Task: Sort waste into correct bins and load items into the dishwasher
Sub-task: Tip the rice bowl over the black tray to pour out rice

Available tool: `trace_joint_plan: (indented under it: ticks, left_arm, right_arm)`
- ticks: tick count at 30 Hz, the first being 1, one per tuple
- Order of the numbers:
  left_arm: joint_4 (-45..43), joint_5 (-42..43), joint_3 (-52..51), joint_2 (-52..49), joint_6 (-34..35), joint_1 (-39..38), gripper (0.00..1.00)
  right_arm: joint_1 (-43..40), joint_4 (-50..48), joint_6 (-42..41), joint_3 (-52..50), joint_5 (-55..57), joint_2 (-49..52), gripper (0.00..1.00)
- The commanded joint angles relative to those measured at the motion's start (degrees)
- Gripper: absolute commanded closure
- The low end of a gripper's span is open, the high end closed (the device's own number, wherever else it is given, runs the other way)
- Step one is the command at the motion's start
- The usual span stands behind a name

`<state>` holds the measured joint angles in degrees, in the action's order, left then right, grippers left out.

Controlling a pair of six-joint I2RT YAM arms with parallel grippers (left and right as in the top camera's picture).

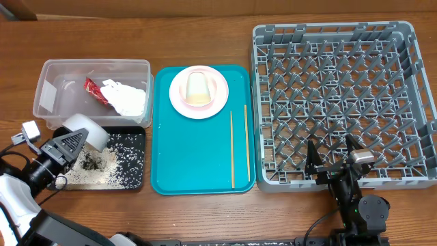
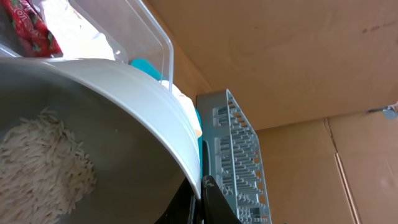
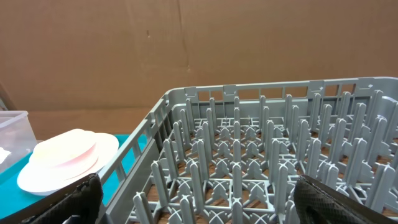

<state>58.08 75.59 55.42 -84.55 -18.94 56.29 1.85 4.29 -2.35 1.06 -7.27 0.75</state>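
Observation:
My left gripper (image 1: 76, 139) is shut on the rim of the white bowl (image 1: 89, 131), tilted over the black tray (image 1: 134, 179), where rice scraps (image 1: 113, 171) lie. In the left wrist view the bowl (image 2: 149, 106) fills much of the left half with rice (image 2: 43, 162) still inside, my fingers (image 2: 202, 186) pinching its rim. The clear tub (image 1: 140, 68) holds the red wrapper (image 1: 94, 90) and white tissue (image 1: 128, 100). A cream cup (image 1: 197, 87) lies on pink dishes (image 1: 217, 96) on the teal tray; chopsticks (image 1: 232, 147) lie there too. My right gripper (image 1: 336, 158) is open over the grey rack's (image 1: 341, 89) front edge.
The teal serving tray (image 1: 198, 157) sits between the bins and the rack. The rack's pegs (image 3: 249, 162) stand right ahead of my right fingers. A cardboard wall rises behind the table. Bare wood shows along the front edge.

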Motion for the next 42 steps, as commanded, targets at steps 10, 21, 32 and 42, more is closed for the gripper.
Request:
trace_joint_plan:
  ticks: [10,21,32,42]
  left_arm:
    - [0.9,13.0,-0.5,-3.1,7.4,0.2,0.96]
    - [0.2,15.0,-0.5,-3.1,10.4,0.2,0.96]
    - [4.4,15.0,-0.5,-3.1,11.8,-0.2,0.96]
    - [1.7,13.3,-0.5,-3.1,15.6,-0.7,0.96]
  right_arm:
    - [-0.3,-0.3,-0.2,-0.6,-0.1,-0.3,0.0]
    - [-0.3,-0.3,-0.2,-0.6,-0.1,-0.3,0.0]
    - [-0.3,-0.3,-0.2,-0.6,-0.1,-0.3,0.0]
    - [-0.3,-0.3,-0.2,-0.6,-0.1,-0.3,0.0]
